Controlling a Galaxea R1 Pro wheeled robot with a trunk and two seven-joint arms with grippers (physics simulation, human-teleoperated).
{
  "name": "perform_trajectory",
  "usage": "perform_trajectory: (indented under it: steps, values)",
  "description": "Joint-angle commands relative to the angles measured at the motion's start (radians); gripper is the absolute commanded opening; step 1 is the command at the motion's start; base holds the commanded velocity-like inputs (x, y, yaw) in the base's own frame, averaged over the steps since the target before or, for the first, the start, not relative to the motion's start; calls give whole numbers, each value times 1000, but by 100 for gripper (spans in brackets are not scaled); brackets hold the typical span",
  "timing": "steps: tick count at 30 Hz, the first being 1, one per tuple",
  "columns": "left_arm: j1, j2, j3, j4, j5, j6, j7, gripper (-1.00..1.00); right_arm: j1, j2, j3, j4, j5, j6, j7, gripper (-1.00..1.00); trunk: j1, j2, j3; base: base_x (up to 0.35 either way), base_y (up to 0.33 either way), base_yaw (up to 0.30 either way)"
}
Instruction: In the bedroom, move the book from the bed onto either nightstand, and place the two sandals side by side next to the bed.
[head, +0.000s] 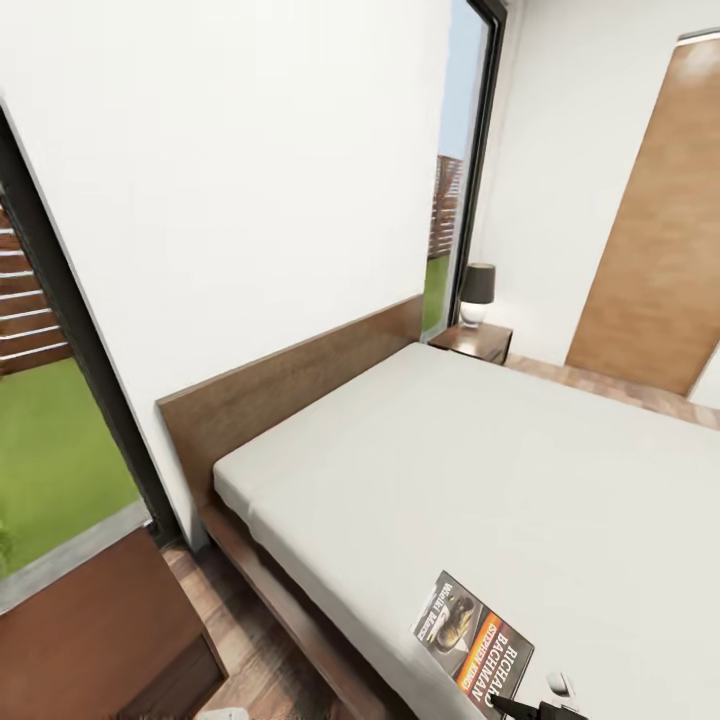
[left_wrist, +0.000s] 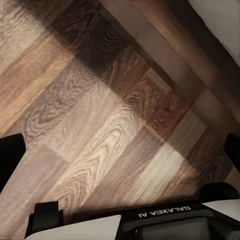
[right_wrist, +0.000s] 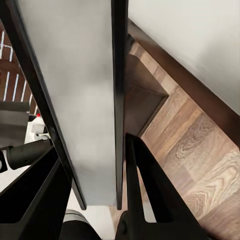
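Note:
The book (head: 476, 642), a paperback with an orange band, is up in the air, off the bed's grey mattress (head: 480, 470). My right gripper (head: 535, 706) holds its lower corner. In the right wrist view the book (right_wrist: 80, 85) runs as a grey slab between the two dark fingers (right_wrist: 147, 190), and the gripper (right_wrist: 92, 145) is shut on it. My left gripper (left_wrist: 120, 150) hangs wide open over the wood floor beside the bed's dark base (left_wrist: 190, 60), with nothing in it. One nightstand (head: 90, 630) stands at the near left, another nightstand (head: 478, 342) beyond the bed. The sandals are out of view.
A dark-shaded lamp (head: 477, 290) sits on the far nightstand. The headboard (head: 290, 385) runs along the white wall between two tall windows (head: 50, 400). A brown door (head: 665, 230) is at the right. A narrow strip of floor (head: 250, 650) separates the near nightstand from the bed.

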Motion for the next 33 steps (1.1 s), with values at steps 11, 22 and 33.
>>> perform_trajectory:
  steps: [11,22,33]
  values:
    - [0,0,4,-1,10,10,-5,100,-1,0,-10,1,0,7,4,-100,0,-1,-1,0,0,293]
    - [0,-1,4,-1,10,10,-5,100,-1,0,-10,1,0,7,4,-100,0,-1,-1,0,0,293]
    - [0,-1,4,-1,10,10,-5,100,-1,0,-10,1,0,7,4,-100,0,-1,-1,0,0,293]
